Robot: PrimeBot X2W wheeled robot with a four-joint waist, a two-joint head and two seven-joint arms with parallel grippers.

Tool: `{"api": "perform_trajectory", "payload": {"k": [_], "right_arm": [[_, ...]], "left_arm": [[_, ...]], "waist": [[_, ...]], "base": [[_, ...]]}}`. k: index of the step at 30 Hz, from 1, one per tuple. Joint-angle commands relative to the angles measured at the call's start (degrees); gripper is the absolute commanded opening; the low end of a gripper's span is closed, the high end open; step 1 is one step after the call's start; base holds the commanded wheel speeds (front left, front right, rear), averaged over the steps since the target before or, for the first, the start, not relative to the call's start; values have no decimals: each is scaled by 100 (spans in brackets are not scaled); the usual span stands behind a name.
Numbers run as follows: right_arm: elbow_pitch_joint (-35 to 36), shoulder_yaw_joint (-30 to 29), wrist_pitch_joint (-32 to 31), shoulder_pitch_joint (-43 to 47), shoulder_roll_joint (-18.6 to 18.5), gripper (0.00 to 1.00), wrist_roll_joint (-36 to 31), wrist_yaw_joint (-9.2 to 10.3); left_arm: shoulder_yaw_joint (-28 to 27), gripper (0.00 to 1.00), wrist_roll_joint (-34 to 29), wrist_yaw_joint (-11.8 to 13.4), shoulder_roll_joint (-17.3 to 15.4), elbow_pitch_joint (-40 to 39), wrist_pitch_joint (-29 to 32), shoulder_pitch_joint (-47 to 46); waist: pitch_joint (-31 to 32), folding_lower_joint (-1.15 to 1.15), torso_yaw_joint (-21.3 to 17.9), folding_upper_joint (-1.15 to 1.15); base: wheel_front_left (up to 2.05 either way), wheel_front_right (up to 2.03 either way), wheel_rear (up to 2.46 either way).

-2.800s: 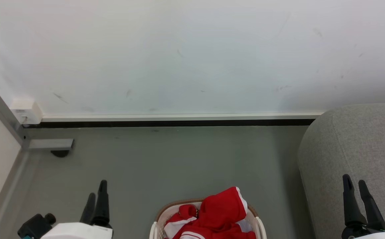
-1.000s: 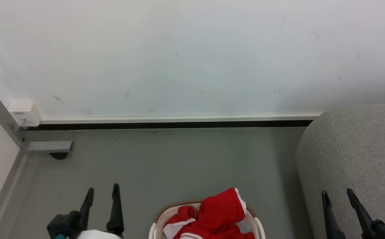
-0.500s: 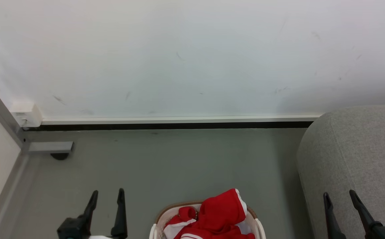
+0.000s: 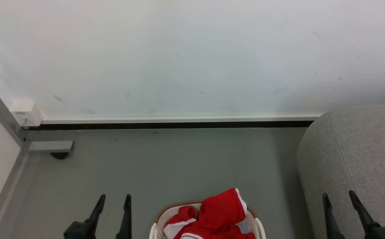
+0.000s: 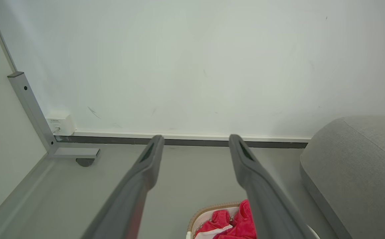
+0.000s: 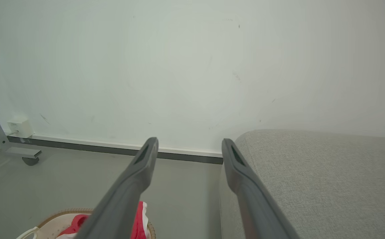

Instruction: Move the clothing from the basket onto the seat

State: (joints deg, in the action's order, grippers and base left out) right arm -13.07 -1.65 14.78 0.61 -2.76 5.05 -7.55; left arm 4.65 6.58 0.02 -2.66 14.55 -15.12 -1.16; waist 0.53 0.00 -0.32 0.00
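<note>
Softness governs the grip: the bright red fabric clothing (image 4: 220, 212) with white panels lies heaped in the oval white perforated plastic basket (image 4: 154, 229) on the near floor (image 4: 179, 159), left of the large light grey upholstered seat (image 4: 361, 149). It should be light and limp, probably best pinched at the raised red fold on top. The left gripper (image 4: 115, 196) and the right gripper (image 4: 338, 194) both have fingers spread, empty.

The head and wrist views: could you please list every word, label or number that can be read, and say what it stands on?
No text can be read in any view.
On the white box: a small label, too small and blurred to read.
On the red clothing, the basket and the sofa: no print visible.
</note>
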Motion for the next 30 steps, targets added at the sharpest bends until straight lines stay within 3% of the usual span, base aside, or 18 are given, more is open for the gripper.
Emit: {"api": "perform_trajectory", "payload": {"k": [1,17,24,30], "right_arm": [[-17,-9,40,64,2,100,-33,13],[69,45,41,43,-2,100,133,12],[115,89,41,-103,-3,100,221,12],[251,163,33,-318,-3,100,308,12]], "left_arm": [[4,100,-15,-21,-39,12,-6,41],[-34,100,137,-97,-39,97,-6,31],[33,100,41,-159,-37,94,-5,-91],[334,100,18,-257,-36,320,-5,-575]], "waist": [[0,0,-4,0],[-36,0,-93,0],[-188,0,-358,0],[-675,0,-640,0]], "base": [[0,0,0],[0,0,0],[0,0,0],[0,0,0]]}}
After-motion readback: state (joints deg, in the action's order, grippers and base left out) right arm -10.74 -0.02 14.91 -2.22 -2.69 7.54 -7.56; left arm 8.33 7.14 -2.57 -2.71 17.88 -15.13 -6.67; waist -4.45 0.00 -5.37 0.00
